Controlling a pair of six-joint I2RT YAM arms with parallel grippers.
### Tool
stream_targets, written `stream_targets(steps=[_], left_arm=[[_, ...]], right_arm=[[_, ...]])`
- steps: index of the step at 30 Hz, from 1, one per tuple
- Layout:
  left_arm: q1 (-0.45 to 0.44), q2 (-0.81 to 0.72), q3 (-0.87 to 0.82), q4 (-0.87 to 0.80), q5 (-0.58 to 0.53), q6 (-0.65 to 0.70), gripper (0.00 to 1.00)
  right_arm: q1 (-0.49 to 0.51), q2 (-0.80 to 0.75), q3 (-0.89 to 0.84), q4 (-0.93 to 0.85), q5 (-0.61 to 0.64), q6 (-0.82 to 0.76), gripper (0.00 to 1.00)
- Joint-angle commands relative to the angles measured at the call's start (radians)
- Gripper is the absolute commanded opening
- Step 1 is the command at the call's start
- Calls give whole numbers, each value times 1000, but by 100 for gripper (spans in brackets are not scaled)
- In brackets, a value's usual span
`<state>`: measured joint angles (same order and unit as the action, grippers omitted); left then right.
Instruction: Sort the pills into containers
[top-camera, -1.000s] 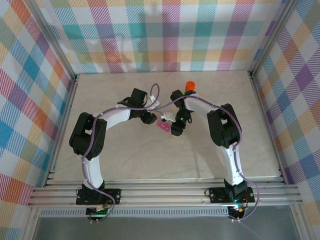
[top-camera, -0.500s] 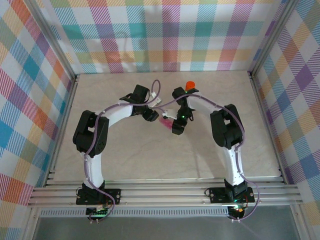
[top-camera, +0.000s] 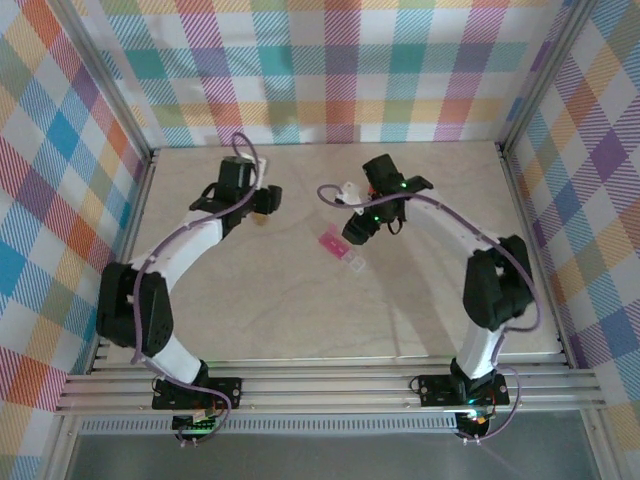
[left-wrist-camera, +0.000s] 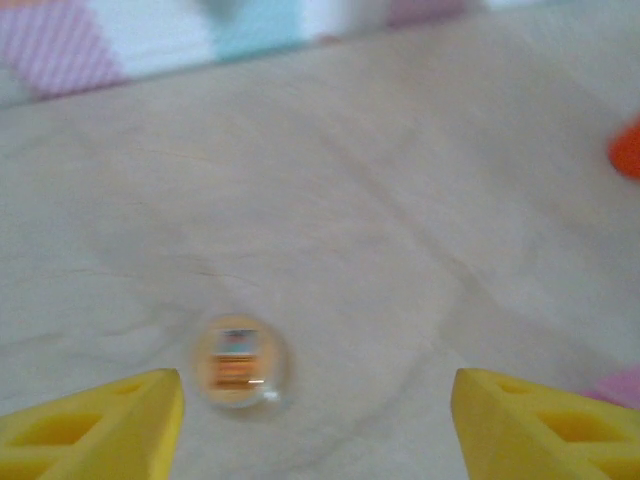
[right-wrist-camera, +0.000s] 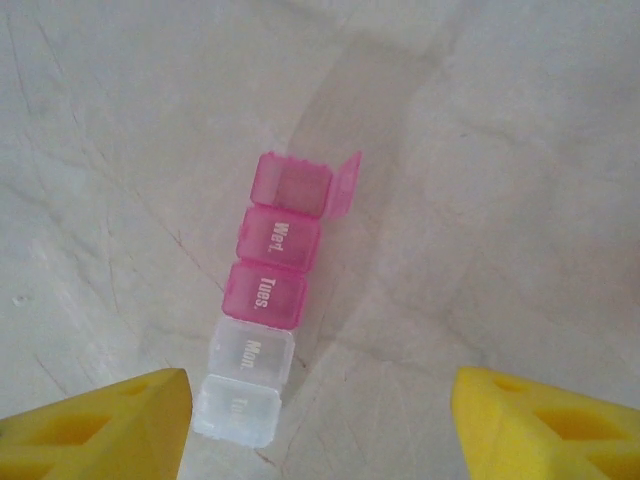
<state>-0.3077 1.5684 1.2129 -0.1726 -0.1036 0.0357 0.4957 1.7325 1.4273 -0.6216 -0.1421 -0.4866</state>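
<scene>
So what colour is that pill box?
The pill box is pink, two compartments clear; right wrist view best.

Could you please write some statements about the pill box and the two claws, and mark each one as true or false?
1. The pill box lies on the table, and no claw holds it. True.
2. All compartments of the box are shut. False: the lid of the end pink compartment stands open.
3. The right claw is shut on the box. False: it is open and apart from the box.
4. The box has pink and clear compartments. True.
5. The left claw is open, with nothing gripped. True.
</scene>
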Motion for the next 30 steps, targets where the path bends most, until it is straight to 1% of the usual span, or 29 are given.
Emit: stream_targets(steps=[1,2,4,9,11,14,17,23,26,28,30], left_arm=[[7,-48,-34,-30,-119,-193,74],[7,-52,-36,-44,-110,-203,74],[7,-54,-42,-66,-90,-228,73],[7,-88,-108,-59,-90,-267,72],[7,-103,-136,-52,-111,-269,72],[7,-118,-174,-41,-155,-279,73],[12,-123,-189,-42,-175,-293,74],[28,-122,-191,-41,-191,-307,75],[32,-116,-187,-38,-194,-306,75],[33,-110,-182,-39,-198,-303,75],[34,-101,-179,-39,-201,-301,75]], right_arm=[[1,-82,-123,240,1,263,72],[2,-90,-154,264,22,315,72],[7,-83,-178,256,33,347,72],[74,4,-172,203,160,231,75],[107,34,-168,188,203,188,79],[138,90,-159,165,238,145,80],[151,149,-148,147,283,119,80],[149,201,-163,152,350,95,80],[129,198,-173,155,349,104,78],[108,180,-185,162,327,108,74],[86,159,-199,164,284,93,57]])
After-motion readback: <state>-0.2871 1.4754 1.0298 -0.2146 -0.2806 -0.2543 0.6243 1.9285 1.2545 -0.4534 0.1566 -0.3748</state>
